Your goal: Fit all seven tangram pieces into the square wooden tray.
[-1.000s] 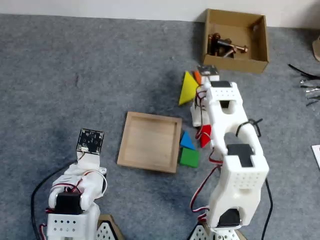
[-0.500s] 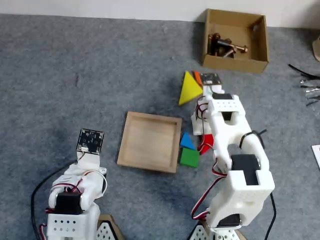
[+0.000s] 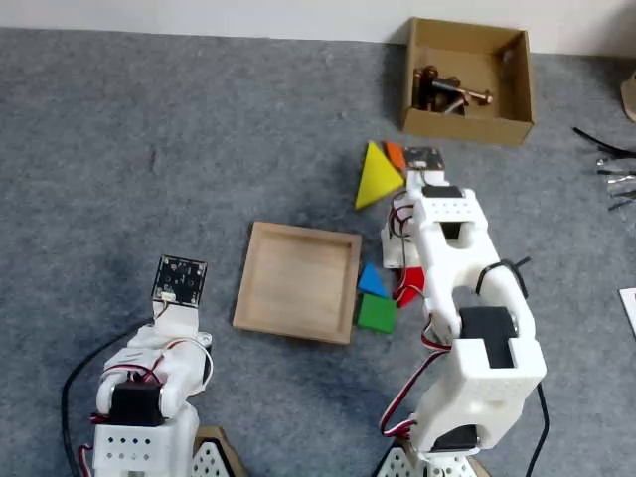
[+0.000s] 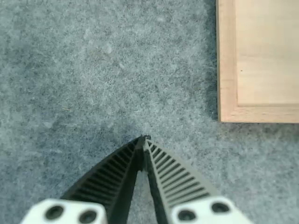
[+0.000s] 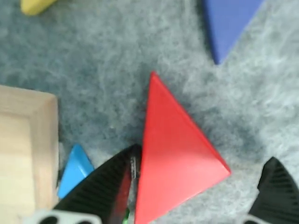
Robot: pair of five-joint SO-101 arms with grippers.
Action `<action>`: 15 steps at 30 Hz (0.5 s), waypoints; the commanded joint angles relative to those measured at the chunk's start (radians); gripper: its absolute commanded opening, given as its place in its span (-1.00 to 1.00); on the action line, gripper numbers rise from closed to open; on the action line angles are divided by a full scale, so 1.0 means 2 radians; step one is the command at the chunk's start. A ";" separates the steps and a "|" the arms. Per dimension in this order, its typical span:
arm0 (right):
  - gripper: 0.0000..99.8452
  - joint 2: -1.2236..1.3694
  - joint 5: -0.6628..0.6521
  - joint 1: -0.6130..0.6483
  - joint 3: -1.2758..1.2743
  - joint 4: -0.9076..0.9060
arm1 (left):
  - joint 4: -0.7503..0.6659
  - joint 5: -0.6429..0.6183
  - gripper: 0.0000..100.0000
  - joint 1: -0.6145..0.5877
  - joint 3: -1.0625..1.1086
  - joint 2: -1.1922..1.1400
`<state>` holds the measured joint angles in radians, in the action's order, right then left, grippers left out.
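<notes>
High view: on the grey felt-like table covering (image 3: 149, 149) lies the square wooden tray (image 3: 296, 232), roughly midway between the two arms. The tangram pieces lie outside it, on the side of the right arm (image 3: 457, 298). A large yellow triangle (image 3: 376, 176) lies well beyond the tray's far corner, with a small orange piece (image 3: 395, 154) touching it. A small light blue triangle (image 3: 371, 280) and a green square (image 3: 376, 313) lie just beside the tray's edge. A red triangle (image 3: 407, 283) is partly covered by the right arm, which extends over the pieces. The left arm (image 3: 149, 388) is folded back near the front edge of the table, apart from the tray. An open cardboard box (image 3: 517, 94) holding metal parts stands at the far side of the table. Left wrist view: the left gripper (image 4: 144, 138) has its ribbed fingers (image 4: 168, 172) pressed together to a point above bare covering, holding nothing; a corner of the tray (image 4: 224, 70) lies near it but apart. Right wrist view: the right gripper (image 5: 203, 156) is spread wide with the red triangle (image 5: 173, 158) between its fingers; one finger (image 5: 107, 182) lies against the triangle's long edge, while the other is apart from the piece. Around them are the tray's corner (image 5: 28, 105), the light blue triangle (image 5: 74, 170) just beside it, a dark blue piece (image 5: 229, 18) and a tip of the yellow triangle (image 5: 35, 4).
</notes>
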<state>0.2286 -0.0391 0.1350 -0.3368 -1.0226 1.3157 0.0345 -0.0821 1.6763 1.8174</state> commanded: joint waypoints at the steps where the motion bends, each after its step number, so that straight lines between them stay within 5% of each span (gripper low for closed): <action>1: -0.26 -0.026 0.012 0.003 -0.001 0.002 | 0.002 0.005 -0.99 -0.005 0.010 0.003; 15: -0.42 -0.024 0.005 0.003 -0.006 0.037 | 0.002 0.005 -0.99 -0.005 0.010 0.003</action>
<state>0.2286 -0.0176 0.1350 -0.3475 -0.9858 1.3157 0.0345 -0.0821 1.6763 1.8174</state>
